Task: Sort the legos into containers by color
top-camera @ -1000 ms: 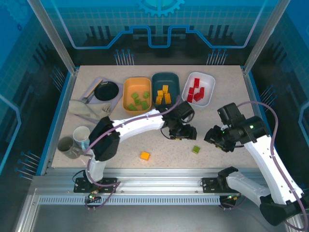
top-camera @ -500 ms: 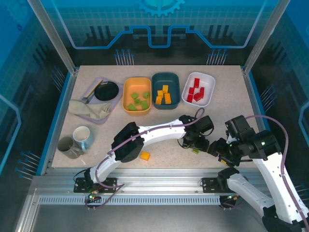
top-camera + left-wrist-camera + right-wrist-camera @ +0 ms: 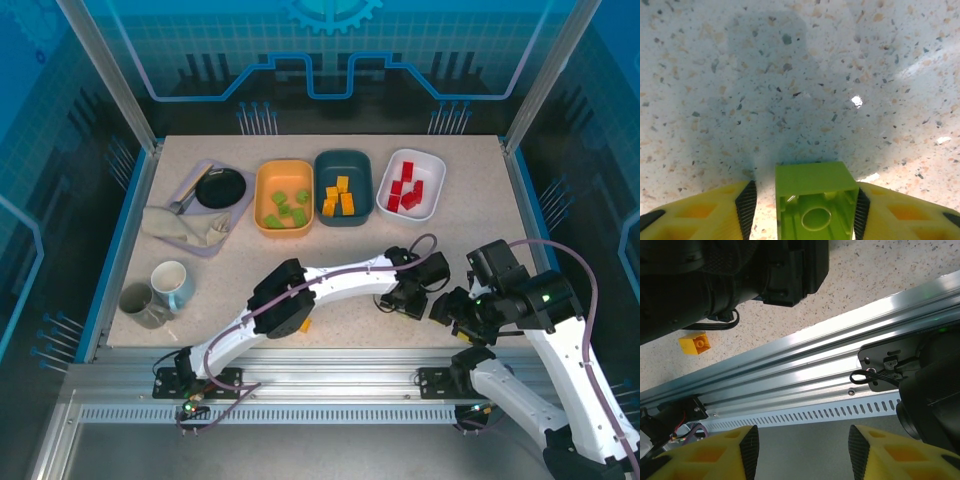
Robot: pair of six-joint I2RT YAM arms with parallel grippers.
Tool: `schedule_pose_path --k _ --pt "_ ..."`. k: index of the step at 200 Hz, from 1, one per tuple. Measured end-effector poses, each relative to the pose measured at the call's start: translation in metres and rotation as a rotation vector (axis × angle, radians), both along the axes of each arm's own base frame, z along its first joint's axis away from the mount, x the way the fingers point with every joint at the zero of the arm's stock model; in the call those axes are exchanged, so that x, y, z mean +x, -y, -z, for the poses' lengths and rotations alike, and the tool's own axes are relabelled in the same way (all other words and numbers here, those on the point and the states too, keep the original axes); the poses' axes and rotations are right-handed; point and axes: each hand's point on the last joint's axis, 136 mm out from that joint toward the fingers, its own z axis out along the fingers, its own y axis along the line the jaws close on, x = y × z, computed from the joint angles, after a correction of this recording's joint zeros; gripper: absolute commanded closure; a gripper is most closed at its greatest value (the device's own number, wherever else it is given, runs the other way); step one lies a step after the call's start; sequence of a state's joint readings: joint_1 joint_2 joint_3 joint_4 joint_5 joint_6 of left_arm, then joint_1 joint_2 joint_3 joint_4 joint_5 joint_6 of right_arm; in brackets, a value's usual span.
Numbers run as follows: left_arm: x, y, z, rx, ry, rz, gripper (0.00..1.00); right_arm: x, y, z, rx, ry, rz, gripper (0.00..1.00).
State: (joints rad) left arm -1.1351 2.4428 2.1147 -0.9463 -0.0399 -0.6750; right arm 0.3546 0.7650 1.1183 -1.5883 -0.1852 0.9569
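A green lego lies on the speckled table between the fingers of my left gripper. The right pad touches it and a small gap shows at the left pad, so the gripper is open around it. In the top view the left gripper is low at the near right of the table. My right gripper hangs open and empty beside it, over the front rail. A yellow-orange lego lies near the front edge. The orange tub holds green legos, the teal tub yellow-orange ones, the white tub red ones.
Two mugs stand at the near left. A grey tray at the back left carries a black bowl and a crumpled cloth. The left arm stretches across the table's front.
The left arm has moved a little right and toward the near edge and its gripper has come down around the green lego. The right arm drew back to the near right edge, then stayed still.
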Motion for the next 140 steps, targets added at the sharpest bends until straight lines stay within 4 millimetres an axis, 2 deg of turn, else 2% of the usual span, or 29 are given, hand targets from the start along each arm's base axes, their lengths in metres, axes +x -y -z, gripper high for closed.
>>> schedule_pose_path --k 55,96,119,140 --pt "0.004 -0.005 0.001 0.038 0.036 0.000 0.66 0.000 -0.001 -0.001 0.007 0.001 -0.002 0.47" --pt "0.011 -0.014 0.000 0.068 0.071 -0.015 0.70 0.006 -0.004 -0.002 0.014 0.032 -0.023 0.47" --pt "0.022 -0.036 -0.001 0.092 0.062 -0.061 0.70 0.016 -0.012 -0.007 0.049 0.092 -0.062 0.48" --pt "0.046 -0.065 -0.016 0.088 0.062 -0.133 0.69 0.033 -0.025 -0.017 0.102 0.178 -0.120 0.48"
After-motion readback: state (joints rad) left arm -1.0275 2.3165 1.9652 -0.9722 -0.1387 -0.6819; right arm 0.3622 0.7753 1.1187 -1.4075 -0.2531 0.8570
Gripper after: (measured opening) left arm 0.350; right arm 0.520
